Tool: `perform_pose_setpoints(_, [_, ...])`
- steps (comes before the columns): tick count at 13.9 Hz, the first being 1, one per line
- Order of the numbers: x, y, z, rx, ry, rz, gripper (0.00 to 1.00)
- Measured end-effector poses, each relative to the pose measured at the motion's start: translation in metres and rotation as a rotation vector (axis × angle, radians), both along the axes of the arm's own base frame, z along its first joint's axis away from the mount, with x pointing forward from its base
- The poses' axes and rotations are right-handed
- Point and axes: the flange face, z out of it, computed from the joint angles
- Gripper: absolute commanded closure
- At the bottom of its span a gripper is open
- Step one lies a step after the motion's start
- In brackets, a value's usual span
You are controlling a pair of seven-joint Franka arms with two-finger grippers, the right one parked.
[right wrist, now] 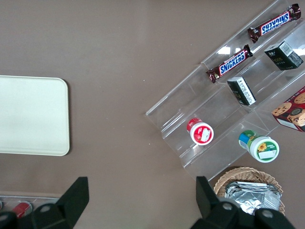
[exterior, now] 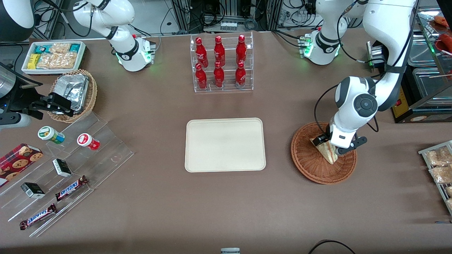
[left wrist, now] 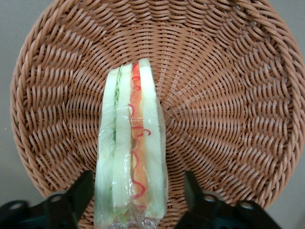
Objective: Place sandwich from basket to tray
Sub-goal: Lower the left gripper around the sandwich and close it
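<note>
The sandwich (exterior: 327,155) is a plastic-wrapped pale wedge with red and green filling, standing on edge in the reddish-brown wicker basket (exterior: 310,165). My gripper (exterior: 332,148) is above the basket and stands open, one finger on each side of the sandwich. In the left wrist view the sandwich (left wrist: 131,143) runs between the black fingers (left wrist: 83,193) with a small gap on at least one side, and the basket (left wrist: 228,95) weave fills the background. The cream tray (exterior: 225,144) lies bare beside the basket, toward the table's middle; its corner also shows as the tray (right wrist: 31,114) in the right wrist view.
A clear rack of red bottles (exterior: 221,63) stands farther from the front camera than the tray. Toward the parked arm's end are a stepped acrylic stand (exterior: 106,155) with snacks, a tan basket of foil (exterior: 76,93) and a white bin (exterior: 53,56). Snack bags (exterior: 439,165) lie at the working arm's end.
</note>
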Motion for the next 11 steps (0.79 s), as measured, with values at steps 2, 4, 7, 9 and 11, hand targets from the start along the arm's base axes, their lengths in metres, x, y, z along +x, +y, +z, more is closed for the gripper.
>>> perform_pose_setpoints(2, [0.0, 0.0, 0.0, 0.0, 0.0, -0.001, 1.0])
perform_pose_setpoints(4, [0.001, 0.0, 0.003, 0.0, -0.004, -0.001, 1.0])
perform_pose_setpoints(7, [-0.001, 0.001, 0.013, 0.033, 0.018, -0.029, 1.0])
perform_pose_setpoints(9, [-0.001, 0.002, 0.028, 0.06, 0.039, -0.044, 1.0])
perform_pose_setpoints(11, [-0.001, 0.002, 0.049, 0.074, 0.052, -0.069, 1.0])
